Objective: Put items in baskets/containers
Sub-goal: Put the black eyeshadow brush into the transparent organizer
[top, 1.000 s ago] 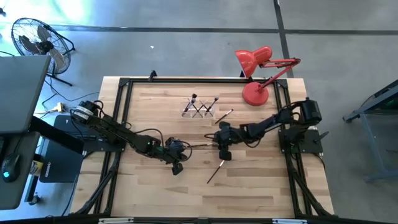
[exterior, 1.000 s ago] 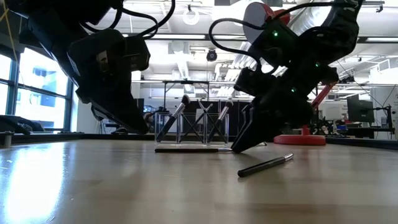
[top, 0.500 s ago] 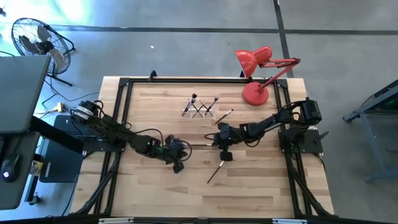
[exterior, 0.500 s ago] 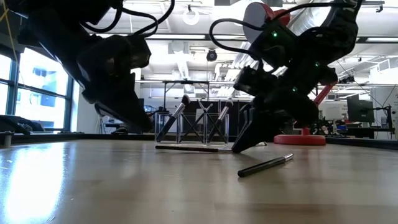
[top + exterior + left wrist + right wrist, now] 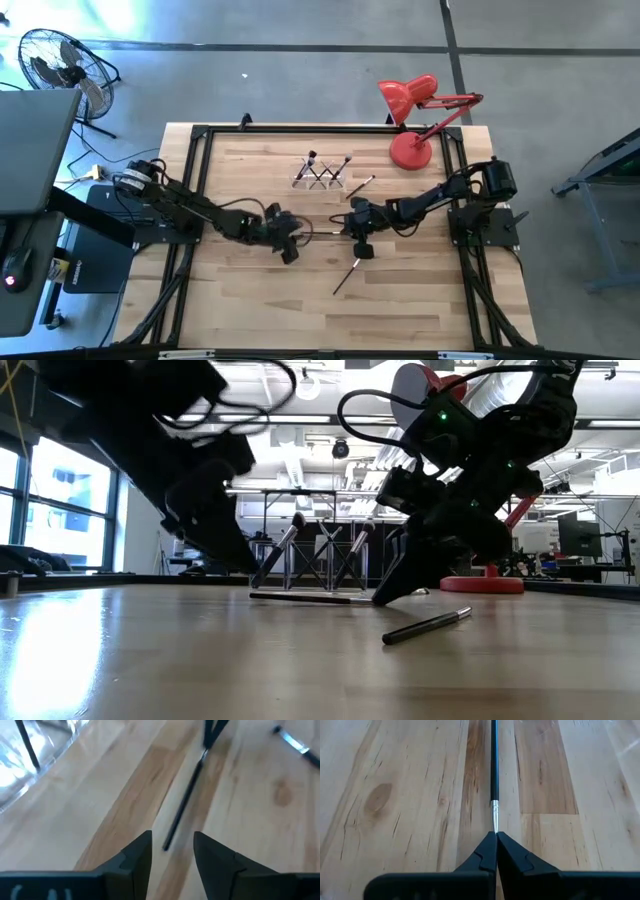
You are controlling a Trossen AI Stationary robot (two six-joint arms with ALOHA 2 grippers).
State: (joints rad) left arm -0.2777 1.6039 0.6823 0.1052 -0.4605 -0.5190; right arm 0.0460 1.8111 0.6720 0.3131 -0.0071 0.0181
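A thin dark brush (image 5: 320, 232) lies on the table between my two grippers. My right gripper (image 5: 344, 230) is shut on the brush's silvery end. My left gripper (image 5: 172, 852) stands open at the handle's free end (image 5: 165, 846), one finger on either side and neither touching it. The clear holder (image 5: 320, 175) stands behind them with several brushes leaning crossed inside it. It shows again in the low view as the holder (image 5: 310, 565). Two more brushes lie loose, one (image 5: 347, 275) nearer the front edge and one (image 5: 362, 185) beside the holder. My right gripper pinches the brush's silvery ferrule (image 5: 494, 820) between its two fingertips, at the end away from the left arm. The fingers slant down from the table's right and lie along the brush. The dark handle (image 5: 493, 760) runs straight ahead, lying level along the table.
A red desk lamp (image 5: 410, 150) stands with its round base at the table's far right corner. A black frame (image 5: 200, 135) runs around the table's edges. Bare wood (image 5: 260, 290) lies toward the front left.
My left gripper has let go of the brush's handle and shifted slightly toward the far edge. The brush has stayed where it was, its silvery end still at my right gripper.
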